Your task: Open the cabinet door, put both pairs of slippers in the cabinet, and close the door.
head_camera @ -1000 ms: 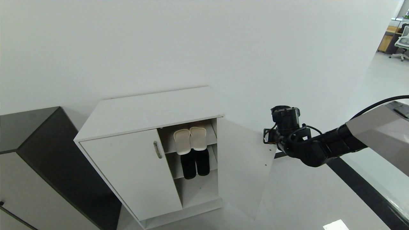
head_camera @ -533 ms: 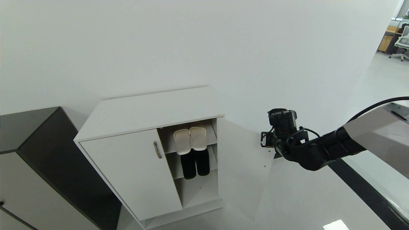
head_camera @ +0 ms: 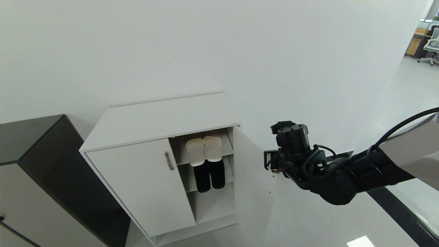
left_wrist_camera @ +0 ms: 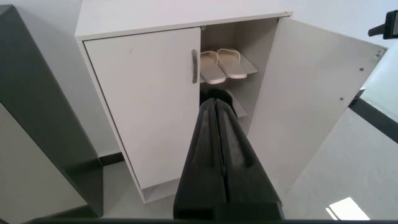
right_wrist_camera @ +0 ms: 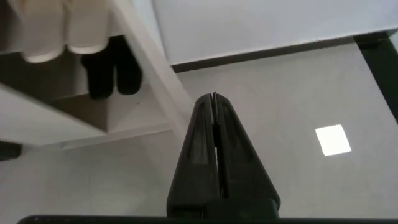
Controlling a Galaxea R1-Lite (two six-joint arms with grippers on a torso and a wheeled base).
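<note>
Cabinet door (head_camera: 253, 185) hangs half open beside your right gripper (right_wrist_camera: 214, 99), fingers clamped together empty, with white slippers (head_camera: 204, 150) and black slippers (head_camera: 210, 175) shelved inside.

Soft, even, bright light fills the room and washes the white wall (head_camera: 219, 44). A bright square patch (head_camera: 360, 241) lies on the pale floor (head_camera: 325, 219) at lower right. Inside the open cabinet (head_camera: 161, 116) the shelves (head_camera: 210, 203) sit in shade.

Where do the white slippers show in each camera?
Head view: white slippers on the cabinet's top shelf.
Left wrist view: white slippers on the same top shelf.
Right wrist view: white slippers, ends overhanging that shelf.
Shared landmark: black slippers one shelf below.
</note>
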